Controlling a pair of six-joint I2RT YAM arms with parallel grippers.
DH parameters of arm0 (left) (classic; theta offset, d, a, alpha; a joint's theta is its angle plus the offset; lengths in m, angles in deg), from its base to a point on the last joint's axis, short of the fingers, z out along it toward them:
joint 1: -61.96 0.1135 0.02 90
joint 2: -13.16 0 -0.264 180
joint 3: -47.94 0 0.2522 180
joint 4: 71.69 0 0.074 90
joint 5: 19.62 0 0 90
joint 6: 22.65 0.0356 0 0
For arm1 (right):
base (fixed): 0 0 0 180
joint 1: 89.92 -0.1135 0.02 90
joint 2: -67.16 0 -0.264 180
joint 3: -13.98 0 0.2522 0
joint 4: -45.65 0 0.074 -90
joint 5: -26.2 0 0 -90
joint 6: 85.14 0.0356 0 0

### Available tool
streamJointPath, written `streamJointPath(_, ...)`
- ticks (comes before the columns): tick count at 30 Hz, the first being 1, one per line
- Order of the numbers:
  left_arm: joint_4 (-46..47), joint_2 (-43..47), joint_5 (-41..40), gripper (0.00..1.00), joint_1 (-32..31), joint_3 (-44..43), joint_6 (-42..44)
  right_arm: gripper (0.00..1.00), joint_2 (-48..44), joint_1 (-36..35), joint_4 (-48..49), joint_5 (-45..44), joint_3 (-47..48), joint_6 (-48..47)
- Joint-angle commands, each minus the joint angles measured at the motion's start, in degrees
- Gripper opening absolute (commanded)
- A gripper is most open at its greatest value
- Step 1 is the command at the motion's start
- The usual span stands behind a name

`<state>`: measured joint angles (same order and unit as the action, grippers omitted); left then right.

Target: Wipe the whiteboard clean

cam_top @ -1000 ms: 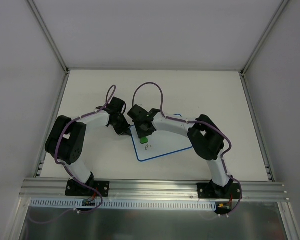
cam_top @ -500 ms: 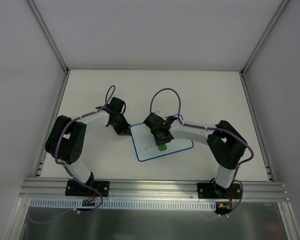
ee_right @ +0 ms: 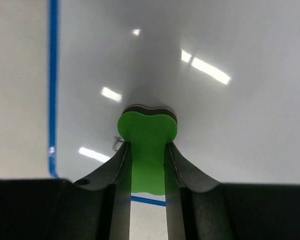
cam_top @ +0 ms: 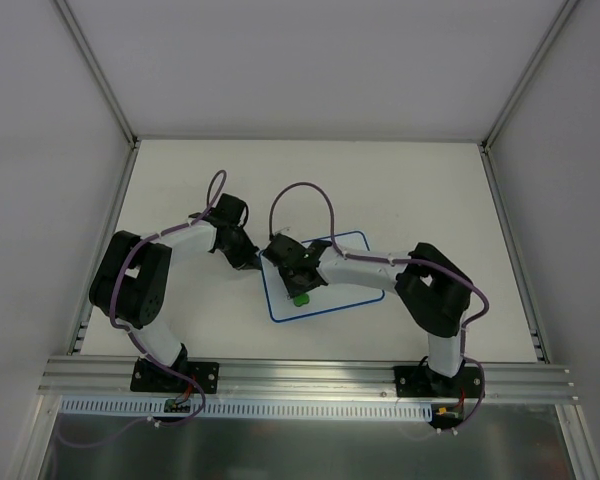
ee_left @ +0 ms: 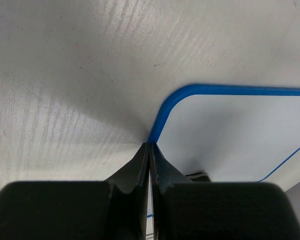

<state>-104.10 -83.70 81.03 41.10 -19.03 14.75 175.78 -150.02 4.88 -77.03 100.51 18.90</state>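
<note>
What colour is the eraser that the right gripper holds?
Green; the eraser has a dark layer at its tip. The right wrist view shows it best.

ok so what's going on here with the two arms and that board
The right gripper is shut on a green eraser and presses it onto the whiteboard, near one edge. The left gripper, shut, has its tips at the board's blue border by a corner, apparently pinning it to the table. Most of the board looks clean; a small dark mark shows right beside the eraser.
</note>
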Motion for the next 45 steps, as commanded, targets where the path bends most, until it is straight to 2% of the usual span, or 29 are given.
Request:
streamJointPath(1, -0.2, -0.4, -0.2, 0.00, 0.3, 1.9, -1.3, 0.00, 4.3, -3.3, 1.7, 5.8, 3.2, -2.8)
streamJointPath(7, -0.2, -0.3, -0.5, 0.00, 0.4, 2.0, -0.8, 0.00, 4.9, -3.8, 1.5, 6.7, 2.6, -4.5)
streamJointPath(10, -0.2, -0.6, -0.6, 0.00, 0.5, 1.6, -0.8, 0.00, 3.1, -3.0, 0.0, 1.8, 0.5, -3.9)
streamJointPath(14, -0.2, -0.7, -0.8, 0.00, 1.0, 1.6, -0.3, 0.00, 0.5, 0.8, -6.9, -5.7, -1.8, -0.1)
streamJointPath(17, -0.2, -0.6, -0.8, 0.00, 1.5, 1.7, 0.0, 0.00, -3.1, 5.2, -8.8, -9.2, -5.3, 2.8)
streamJointPath(26, -0.2, -0.9, 0.0, 0.00, 2.1, 1.3, 0.7, 0.00, -12.8, 18.4, -8.5, -9.9, -13.6, 5.2)
streamJointPath(30, -0.2, -0.6, -0.2, 0.00, 2.1, 1.0, 1.2, 0.00, -16.4, 23.6, -6.2, -8.7, -13.9, 2.8)
streamJointPath(35, -0.2, -0.1, 0.5, 0.00, 2.1, 0.4, 2.0, 0.00, -17.6, 24.8, -5.5, -8.7, -10.8, -1.1)
streamJointPath(37, -0.2, 0.9, 0.1, 0.00, 2.1, 0.3, 3.1, 0.00, -18.0, 27.7, -5.5, -8.4, -10.6, -0.9)
streamJointPath(45, -0.6, 8.2, -3.4, 0.00, 2.1, 0.0, 10.5, 0.03, -18.2, 45.6, -3.8, -3.0, -10.6, -0.2)
